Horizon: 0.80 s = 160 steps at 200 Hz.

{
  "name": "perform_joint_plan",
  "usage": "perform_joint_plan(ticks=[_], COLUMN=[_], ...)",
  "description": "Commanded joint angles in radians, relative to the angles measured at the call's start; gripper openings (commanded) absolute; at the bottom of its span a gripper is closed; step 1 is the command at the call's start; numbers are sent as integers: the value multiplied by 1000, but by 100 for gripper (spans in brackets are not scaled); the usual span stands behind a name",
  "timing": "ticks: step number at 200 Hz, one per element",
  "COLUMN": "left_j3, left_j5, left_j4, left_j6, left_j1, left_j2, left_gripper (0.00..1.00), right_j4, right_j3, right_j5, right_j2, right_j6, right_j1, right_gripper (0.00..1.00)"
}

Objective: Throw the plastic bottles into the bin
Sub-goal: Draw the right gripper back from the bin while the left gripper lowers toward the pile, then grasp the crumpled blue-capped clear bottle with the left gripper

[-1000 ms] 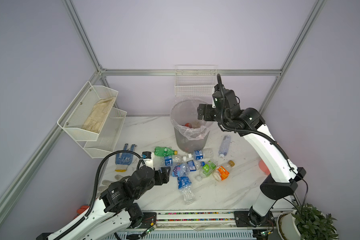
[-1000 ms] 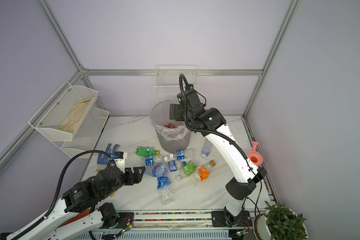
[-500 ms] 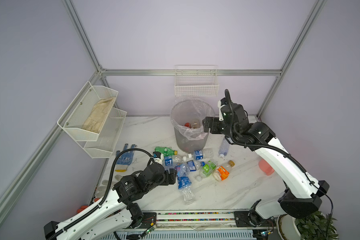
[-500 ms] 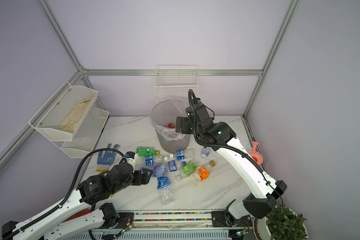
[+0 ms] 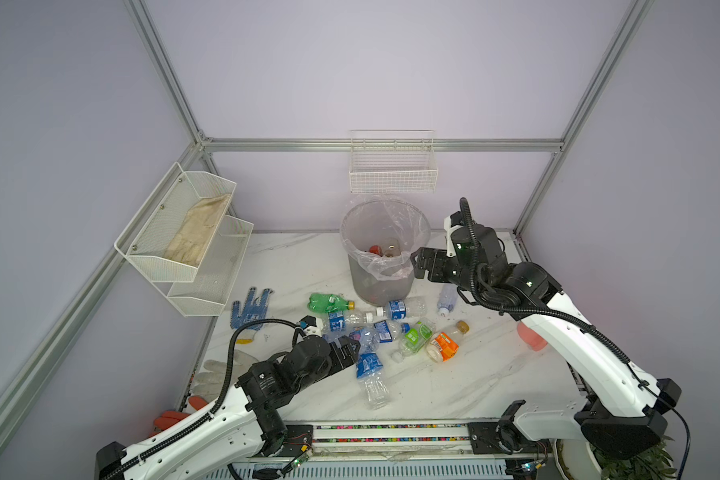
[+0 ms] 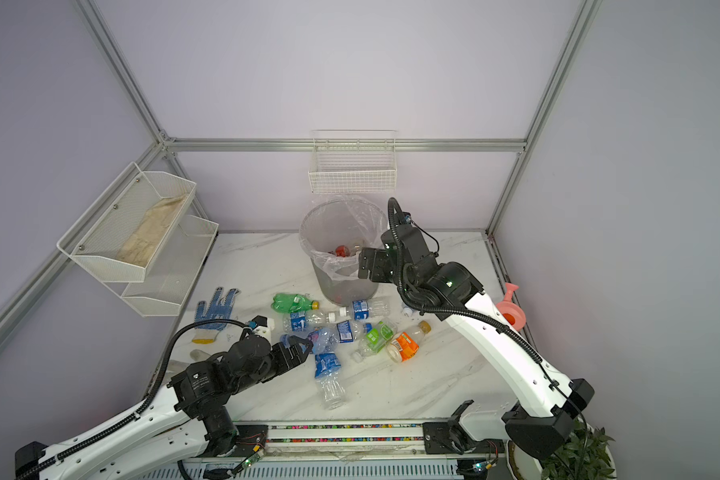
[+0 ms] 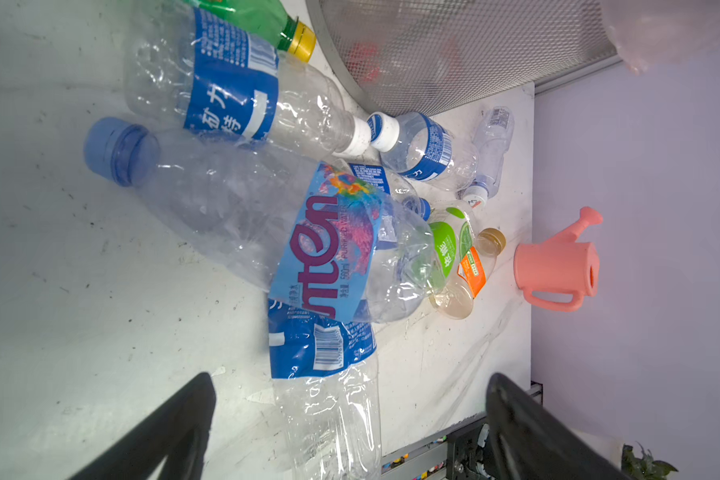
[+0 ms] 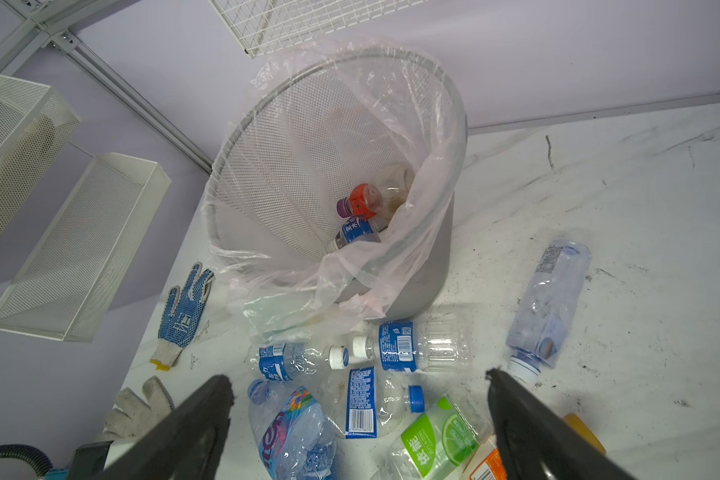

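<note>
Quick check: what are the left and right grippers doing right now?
Left gripper: open, holding nothing.
Right gripper: open, holding nothing, next to the bin.

The white marbled table (image 5: 454, 386) is showing dark specks and scuffs and is carrying the following.

The grey mesh bin (image 5: 364, 286) is standing upright toward the back of the surface. A green bottle (image 5: 327, 302) is lying just in front of the bin's base, to its left in both top views. A blue-labelled bottle (image 5: 402, 308) is lying just beside the front of the base. A clear bottle (image 8: 549, 307) is lying just to the bin's right.

Further forward of the bin, a cluster of crushed bottles (image 5: 366, 338) is lying, touching and overlapping. It includes a green-labelled bottle (image 5: 416, 336) and an orange-labelled bottle (image 5: 445, 345).

A blue-dotted glove (image 5: 252, 307) is lying flat to the bin's left. A white glove (image 5: 221, 370) is lying further forward on that side. A pink watering can (image 7: 558, 266) is sitting well to the bin's right.
</note>
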Motion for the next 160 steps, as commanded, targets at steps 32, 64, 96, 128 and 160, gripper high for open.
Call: perform_joint_plan(ticks=[32,64,96,128,160], left_j3=[-206,-241,-267,-286,-292], left_j5=[-11,-2,9,26,18], left_j4=[274,356,453,511,537], left_j6=[-260,-303,-329,-359,-377], left_j1=[-1,2,26,45,57], left_j2=[-85,-41,3,37,48], left_gripper=[100,100,100,100,100], right_j4=[35,46,51,49,39], right_j3=[-48,-77,-105,-123,-117], right_j5=[-13,-17,-19,-11,-5], right_j2=[-39,-53,-65,-74,-74], right_j6=[31,43,51,57,62], right_j1=[1,0,0,0,0], right_gripper=[97,97,97,97,97])
